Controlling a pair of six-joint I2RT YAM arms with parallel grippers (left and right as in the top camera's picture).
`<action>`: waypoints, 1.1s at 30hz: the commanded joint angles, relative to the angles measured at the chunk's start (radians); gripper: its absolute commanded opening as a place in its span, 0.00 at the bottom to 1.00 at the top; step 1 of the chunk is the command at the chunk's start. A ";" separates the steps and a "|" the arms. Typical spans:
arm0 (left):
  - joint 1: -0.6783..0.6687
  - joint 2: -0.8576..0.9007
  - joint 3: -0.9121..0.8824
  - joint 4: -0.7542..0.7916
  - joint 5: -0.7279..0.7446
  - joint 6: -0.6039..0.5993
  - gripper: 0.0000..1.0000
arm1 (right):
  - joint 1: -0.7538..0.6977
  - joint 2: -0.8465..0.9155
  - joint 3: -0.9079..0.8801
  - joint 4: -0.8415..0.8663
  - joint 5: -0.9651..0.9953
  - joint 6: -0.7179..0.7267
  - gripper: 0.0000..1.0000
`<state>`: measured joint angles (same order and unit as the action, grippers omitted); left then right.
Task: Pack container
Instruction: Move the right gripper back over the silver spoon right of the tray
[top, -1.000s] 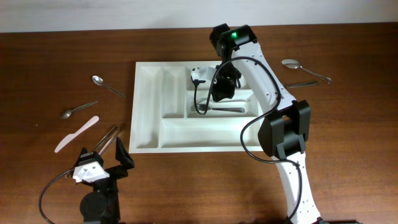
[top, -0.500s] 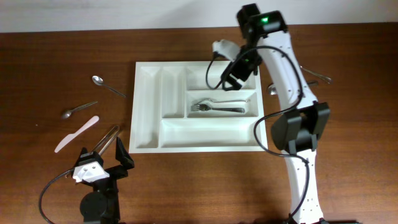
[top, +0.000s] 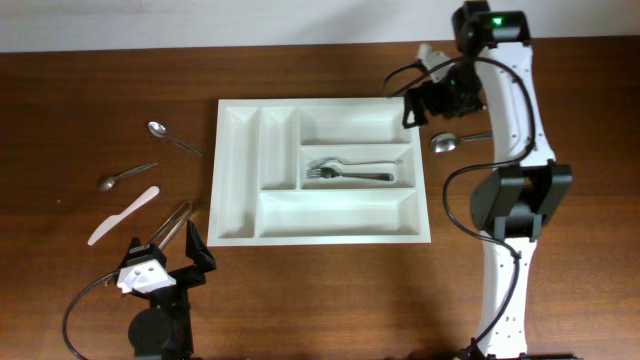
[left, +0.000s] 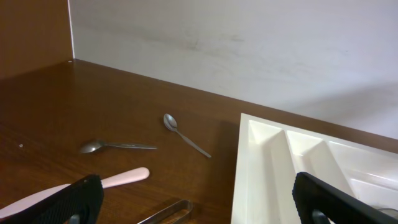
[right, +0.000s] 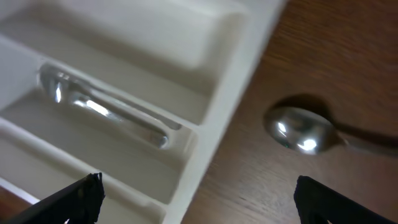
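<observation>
Finding: a robotics test bench in a lab-type room. Evidence: a dark brown wooden table (top: 300, 300) is set against a plain pale wall (left: 249, 43) at 12 o'clock. A white jointed robot arm (top: 497, 290) is mounted at 4 o'clock and a second, black-based arm (top: 155, 325) at 7 o'clock, with a loose black cable (top: 72, 303) beside it. Household items are laid out: a large white rectangular plastic cutlery tray (top: 235, 215) at centre, with a small steel spoon (top: 177, 141) and a pale pink plastic knife (top: 122, 216) at 9 o'clock.

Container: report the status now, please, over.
Left gripper open, empty. Right gripper open, empty, over container right rim. Fork in middle compartment. Nothing in the way.
</observation>
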<state>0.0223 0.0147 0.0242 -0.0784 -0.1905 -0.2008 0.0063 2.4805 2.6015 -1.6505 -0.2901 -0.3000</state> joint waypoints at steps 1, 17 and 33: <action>0.006 -0.008 -0.009 0.002 0.011 0.013 0.99 | -0.053 -0.028 0.018 0.026 0.011 0.184 0.99; 0.006 -0.008 -0.009 0.002 0.011 0.013 0.99 | -0.150 -0.028 0.018 0.085 0.032 0.603 0.99; 0.006 -0.008 -0.009 0.002 0.011 0.013 0.99 | -0.136 -0.020 -0.074 -0.011 0.305 1.339 1.00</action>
<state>0.0223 0.0147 0.0242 -0.0784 -0.1905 -0.2008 -0.1432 2.4805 2.5561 -1.6634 -0.0566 0.8021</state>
